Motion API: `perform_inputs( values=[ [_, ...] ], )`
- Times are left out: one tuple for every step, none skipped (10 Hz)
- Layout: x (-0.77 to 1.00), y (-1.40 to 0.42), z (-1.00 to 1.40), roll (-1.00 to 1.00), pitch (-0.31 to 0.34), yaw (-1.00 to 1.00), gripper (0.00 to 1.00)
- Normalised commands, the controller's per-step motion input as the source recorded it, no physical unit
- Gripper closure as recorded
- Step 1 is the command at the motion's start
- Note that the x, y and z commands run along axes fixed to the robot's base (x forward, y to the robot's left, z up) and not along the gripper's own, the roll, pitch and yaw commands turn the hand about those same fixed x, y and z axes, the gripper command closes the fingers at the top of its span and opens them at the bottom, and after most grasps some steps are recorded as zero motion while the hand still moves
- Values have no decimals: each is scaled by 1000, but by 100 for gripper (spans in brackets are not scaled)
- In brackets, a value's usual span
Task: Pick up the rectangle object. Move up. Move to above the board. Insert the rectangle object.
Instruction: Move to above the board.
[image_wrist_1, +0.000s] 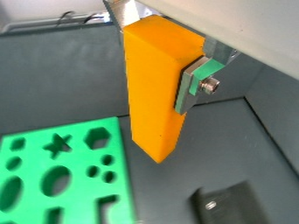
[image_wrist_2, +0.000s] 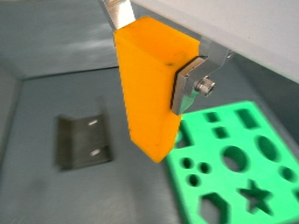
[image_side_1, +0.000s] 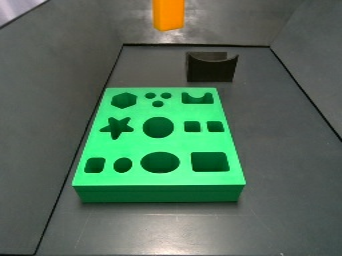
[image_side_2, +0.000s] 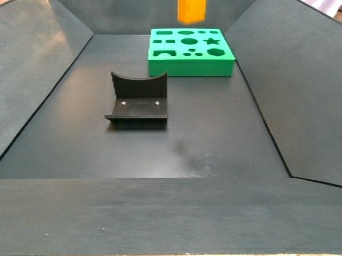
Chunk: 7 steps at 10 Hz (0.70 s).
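My gripper (image_wrist_1: 158, 52) is shut on the rectangle object (image_wrist_1: 155, 87), a tall plain orange block that hangs upright between the silver fingers (image_wrist_1: 201, 79), high above the floor. It also shows in a wrist view (image_wrist_2: 146, 87), with the gripper (image_wrist_2: 155, 48) closed around its upper part. In both side views only the block's lower end shows, at the frame's upper edge (image_side_1: 167, 12) (image_side_2: 193, 10). The board (image_side_1: 140, 145), a bright green slab with cut-out holes, lies flat on the floor below and to one side of the block (image_wrist_1: 76, 162) (image_wrist_2: 263, 144) (image_side_2: 190, 69).
The dark fixture (image_side_1: 210, 66) stands on the floor near one end of the board and shows in the other views (image_side_2: 136, 100) (image_wrist_1: 228, 206) (image_wrist_2: 87, 140). Sloping grey walls (image_side_1: 80, 60) enclose the dark floor.
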Motion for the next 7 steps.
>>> perform_inputs(
  values=[
    [-41, -1000, 370, 56, 78, -1000, 100],
    [-37, -1000, 375, 56, 83, -1000, 100],
    [-30, -1000, 380, 52, 90, -1000, 100],
    [-15, -1000, 398, 52, 113, -1000, 100],
    [4, -830, 334, 51, 129, -1000, 100],
    [36, -526, 213, 50, 165, -968, 100],
    [63, -251, 103, 20, 164, -625, 100]
  ],
)
